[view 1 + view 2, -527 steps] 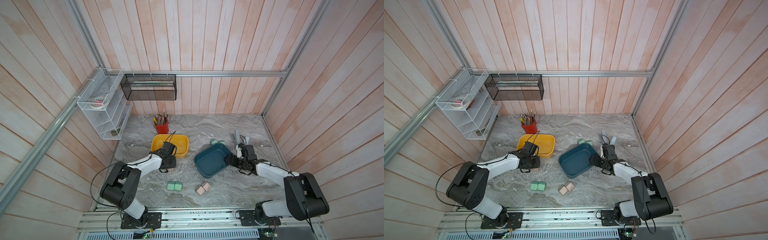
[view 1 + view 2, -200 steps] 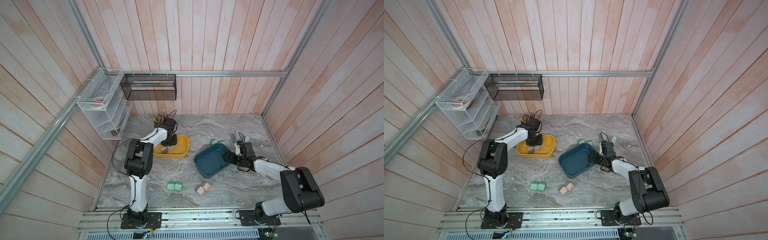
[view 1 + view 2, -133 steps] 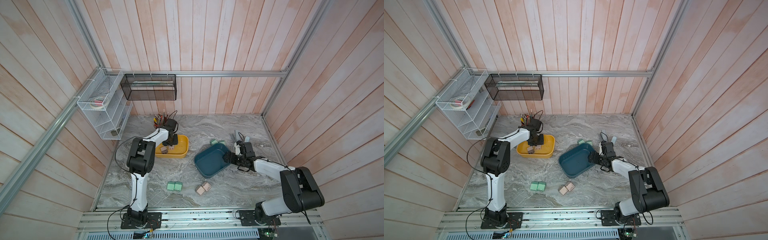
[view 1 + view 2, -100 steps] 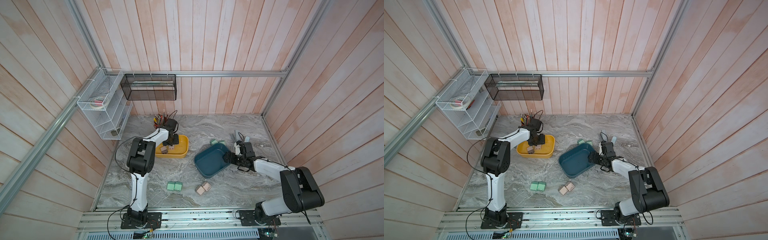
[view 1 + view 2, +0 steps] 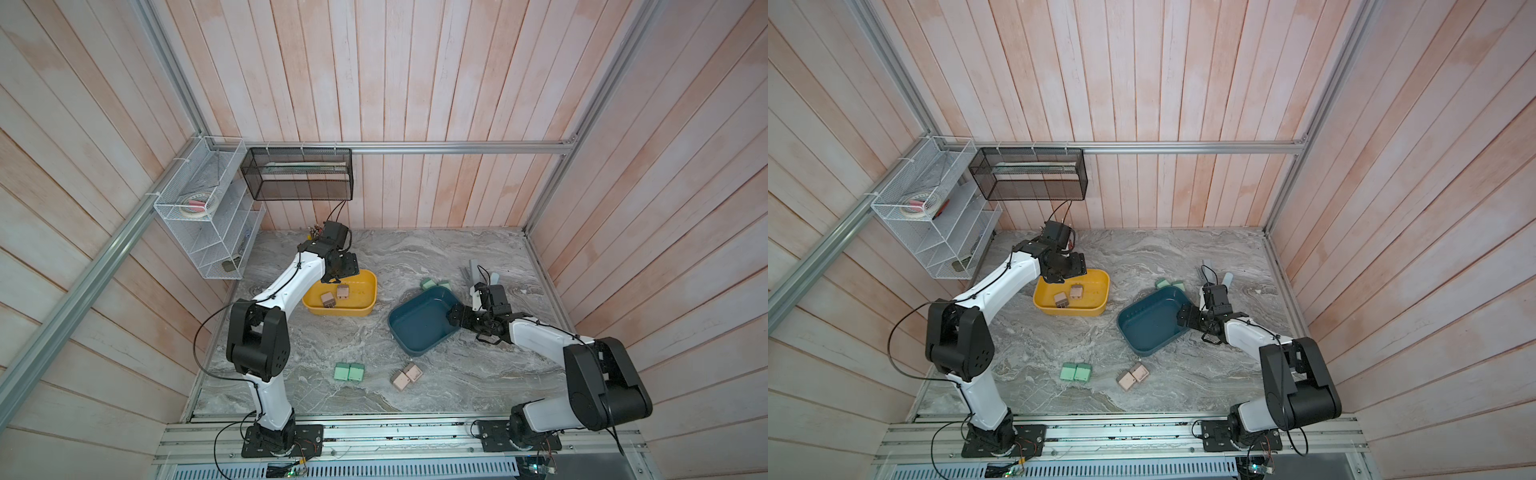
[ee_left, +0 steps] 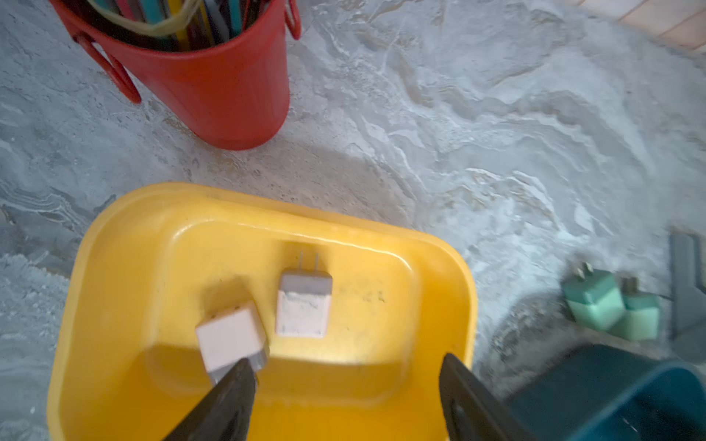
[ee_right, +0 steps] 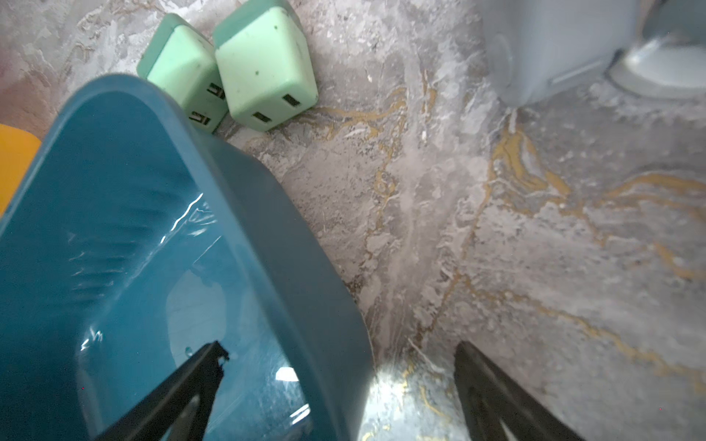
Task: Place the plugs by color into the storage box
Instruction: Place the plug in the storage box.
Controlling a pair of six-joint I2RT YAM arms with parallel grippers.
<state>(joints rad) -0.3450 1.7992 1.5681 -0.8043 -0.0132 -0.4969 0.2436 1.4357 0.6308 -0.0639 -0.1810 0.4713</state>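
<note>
The left fingers (image 6: 225, 401) stand apart over the yellow bin (image 6: 126, 244), holding nothing. One pinkish-tan plug (image 6: 231, 340) lies on the bin floor well below the fingertips, not touched, with a second tan plug (image 6: 303, 305) just beside it. The right fingers (image 7: 183, 389) are spread wide astride the teal bin (image 7: 267, 236) wall, one inside, one over the table (image 7: 535, 248). Two mint green plugs (image 7: 263, 68) sit just outside that bin. A mint pair (image 5: 349, 372) and a tan pair (image 5: 406, 376) lie near the table's front edge.
</note>
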